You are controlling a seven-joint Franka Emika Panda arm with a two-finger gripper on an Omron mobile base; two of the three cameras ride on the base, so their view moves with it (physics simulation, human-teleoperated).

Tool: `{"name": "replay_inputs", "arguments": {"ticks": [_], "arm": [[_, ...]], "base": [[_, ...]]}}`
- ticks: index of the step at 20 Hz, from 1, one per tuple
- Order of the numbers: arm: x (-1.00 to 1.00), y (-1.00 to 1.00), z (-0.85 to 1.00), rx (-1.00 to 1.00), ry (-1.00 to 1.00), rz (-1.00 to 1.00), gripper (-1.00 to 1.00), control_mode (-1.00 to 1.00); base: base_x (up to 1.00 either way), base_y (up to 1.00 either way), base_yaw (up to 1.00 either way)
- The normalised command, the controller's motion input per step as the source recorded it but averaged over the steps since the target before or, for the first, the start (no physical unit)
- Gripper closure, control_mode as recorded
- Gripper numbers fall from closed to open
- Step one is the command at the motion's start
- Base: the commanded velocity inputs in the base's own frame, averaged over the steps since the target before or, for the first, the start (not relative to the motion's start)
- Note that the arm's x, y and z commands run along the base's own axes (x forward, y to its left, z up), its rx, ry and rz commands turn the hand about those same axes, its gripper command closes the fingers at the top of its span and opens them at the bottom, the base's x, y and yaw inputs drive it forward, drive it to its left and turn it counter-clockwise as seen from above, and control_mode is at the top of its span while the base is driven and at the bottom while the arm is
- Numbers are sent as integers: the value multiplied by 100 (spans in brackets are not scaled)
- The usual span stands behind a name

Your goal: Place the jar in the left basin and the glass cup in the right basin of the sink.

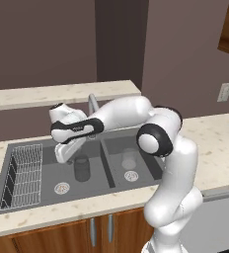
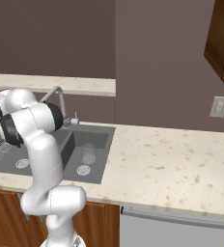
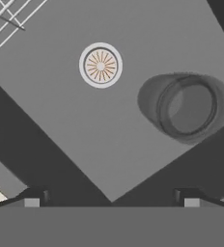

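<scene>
In the hand view, the claw (image 3: pixel 111 198) shows its two dark tips at the bottom edge, spread wide apart with nothing between them: released. Beyond the tips lies the flat grey floor of the left basin (image 3: pixel 61 125). The jar (image 3: pixel 186 107) stands on that floor at the right centre of the frame, seen from above as a dark ring, apart from the tips. The round steel drain (image 3: pixel 101 65) sits further up, at upper centre, and the wire rack (image 3: pixel 10 17) crosses the upper left corner.

In the left base view, the countertop (image 1: pixel 62 210) runs along the lower part of the frame, with the sink (image 1: pixel 106 170) set into it at centre left. The jar (image 1: pixel 81 168) stands upright in the wider basin, just below the claw (image 1: pixel 66 154), near the divider. The glass cup (image 1: pixel 129 159) stands upright in the right basin (image 1: pixel 146 173), above its drain. The tap (image 1: pixel 93 103) rises behind the arm.
</scene>
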Motion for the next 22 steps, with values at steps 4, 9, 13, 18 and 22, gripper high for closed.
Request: {"name": "replay_inputs", "arguments": {"ticks": [4, 9, 13, 18, 22], "arm": [[-22, -23, 14, 0, 0, -13, -100, -100], [-19, -26, 17, 0, 0, -15, -100, -100], [-19, -29, 19, 0, 0, -13, -100, -100], [-22, -31, 21, 0, -2, -11, -100, -100], [-23, -34, 19, 0, -4, -8, -100, -100]], "base": [[0, 0, 0], [0, 0, 0], [0, 0, 0], [0, 0, 0], [0, 0, 0]]}}
